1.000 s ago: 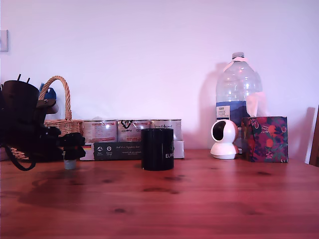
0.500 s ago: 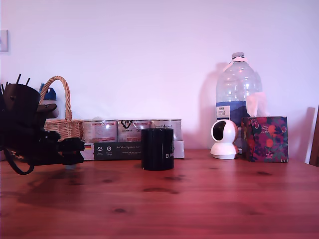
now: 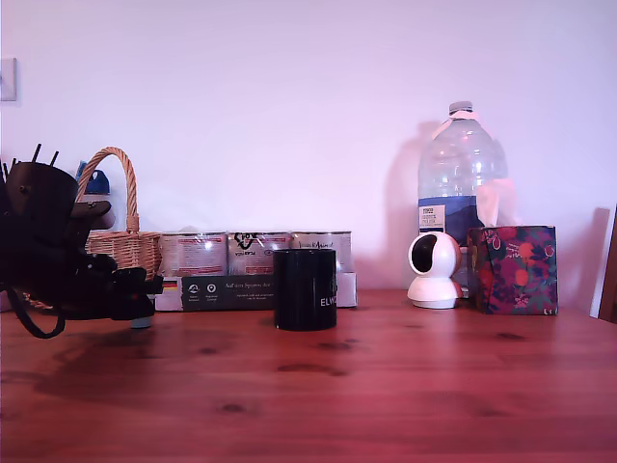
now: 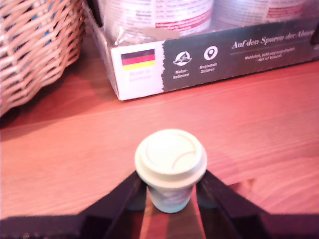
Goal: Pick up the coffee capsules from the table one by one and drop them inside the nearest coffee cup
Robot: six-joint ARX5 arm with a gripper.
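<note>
A pale grey-green coffee capsule (image 4: 171, 159) stands upright on the reddish-brown table (image 4: 259, 114), lid up. My gripper (image 4: 171, 181) is down around it, and its black fingers (image 4: 119, 196) press against both sides just under the rim. In the exterior view the gripper (image 3: 135, 297) sits low at that view's left, with only the foot of the capsule (image 3: 142, 323) showing below it on the table (image 3: 386, 386). The glossy black coffee cup (image 3: 304, 288) stands to the exterior view's right of the gripper, roughly a cup's width and a half away.
A wicker basket (image 3: 120, 246) stands close behind the arm and a carton of silver tins (image 3: 255, 275) runs behind the capsule and cup. In the wrist view the basket (image 4: 35, 50) and carton (image 4: 224, 55) lie just beyond the capsule. A white camera (image 3: 433, 270), water bottle (image 3: 461, 174) and flowered box (image 3: 512, 269) stand far right.
The gripper came down from above the capsule to table level, then closed in around it. The capsule has stayed on the table and the cup has not moved.
</note>
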